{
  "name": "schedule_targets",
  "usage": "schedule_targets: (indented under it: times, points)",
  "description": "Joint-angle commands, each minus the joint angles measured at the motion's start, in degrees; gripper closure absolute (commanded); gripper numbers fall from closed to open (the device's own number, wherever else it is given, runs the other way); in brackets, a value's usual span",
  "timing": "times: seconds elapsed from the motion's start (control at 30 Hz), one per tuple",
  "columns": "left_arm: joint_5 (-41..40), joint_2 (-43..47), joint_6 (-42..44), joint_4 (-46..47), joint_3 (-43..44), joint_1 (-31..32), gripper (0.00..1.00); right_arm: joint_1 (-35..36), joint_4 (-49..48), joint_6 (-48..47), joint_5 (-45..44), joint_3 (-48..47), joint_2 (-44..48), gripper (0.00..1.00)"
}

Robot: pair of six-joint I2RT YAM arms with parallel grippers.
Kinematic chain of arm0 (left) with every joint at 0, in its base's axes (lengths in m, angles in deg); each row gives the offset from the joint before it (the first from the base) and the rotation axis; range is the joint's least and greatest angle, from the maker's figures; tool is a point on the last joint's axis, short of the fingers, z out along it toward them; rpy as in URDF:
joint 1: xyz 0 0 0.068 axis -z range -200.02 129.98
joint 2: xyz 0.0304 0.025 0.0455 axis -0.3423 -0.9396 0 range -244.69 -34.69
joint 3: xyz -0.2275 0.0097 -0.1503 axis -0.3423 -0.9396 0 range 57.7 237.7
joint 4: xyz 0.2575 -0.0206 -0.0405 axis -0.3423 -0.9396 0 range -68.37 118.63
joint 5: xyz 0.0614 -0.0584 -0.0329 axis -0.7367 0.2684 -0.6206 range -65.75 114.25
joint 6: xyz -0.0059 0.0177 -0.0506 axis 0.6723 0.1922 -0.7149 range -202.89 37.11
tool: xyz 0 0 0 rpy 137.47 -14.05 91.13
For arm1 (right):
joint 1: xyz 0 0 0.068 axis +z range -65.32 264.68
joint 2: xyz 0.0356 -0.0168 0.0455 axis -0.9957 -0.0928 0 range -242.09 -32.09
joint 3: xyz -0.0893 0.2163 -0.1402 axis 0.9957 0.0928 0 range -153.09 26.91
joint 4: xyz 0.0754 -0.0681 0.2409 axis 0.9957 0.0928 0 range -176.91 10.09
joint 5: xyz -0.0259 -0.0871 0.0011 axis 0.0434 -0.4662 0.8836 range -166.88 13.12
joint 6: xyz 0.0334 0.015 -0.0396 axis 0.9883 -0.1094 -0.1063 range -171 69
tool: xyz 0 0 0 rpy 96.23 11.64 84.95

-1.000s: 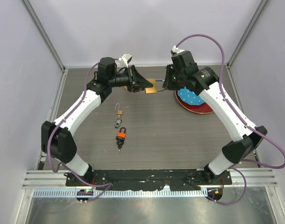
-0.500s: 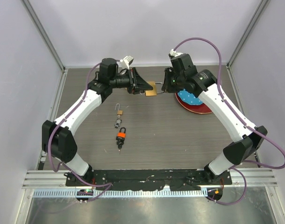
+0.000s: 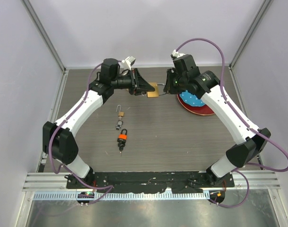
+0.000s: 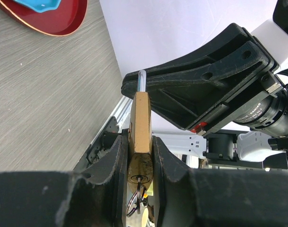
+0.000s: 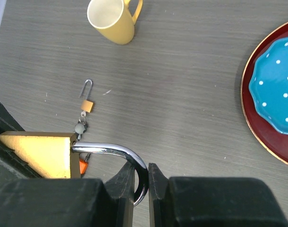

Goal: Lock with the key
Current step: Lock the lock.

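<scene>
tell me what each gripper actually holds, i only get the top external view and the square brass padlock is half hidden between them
observer: the left gripper clamps the square brass padlock across its broad faces.
operator: and the right one
observer: the right gripper pinches the bend of the curved silver steel shackle.
operator: key in yet
observer: yes, a dark key on a ring sits in the keyhole at the padlock's end opposite the shackle.
</scene>
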Motion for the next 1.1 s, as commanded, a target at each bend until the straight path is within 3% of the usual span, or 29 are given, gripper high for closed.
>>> schedule_targets:
  times: [0.0, 0.33, 0.77, 1.07]
  points:
    - [-6.16, -4.34, -0.25, 3.89, 2.79, 6.01, 1.00, 7.11, -18.43, 4.08, 26.43, -8.47, 1.35, 0.98]
    - [-10.29, -7.07, -1.56, 5.21, 5.61, 8.30, 1.00, 7.64, -21.33, 5.31, 31.88, -12.34, -0.42, 0.98]
    - [-9.77, -13.92, -4.02, 8.02, 12.37, 14.45, 1.00, 8.34, -25.72, 8.03, 40.40, -18.58, -3.75, 0.98]
    - [-10.29, -13.22, -5.26, 10.82, 10.01, 14.63, 1.00, 8.25, -28.28, 9.80, 43.13, -19.46, -4.46, 0.98]
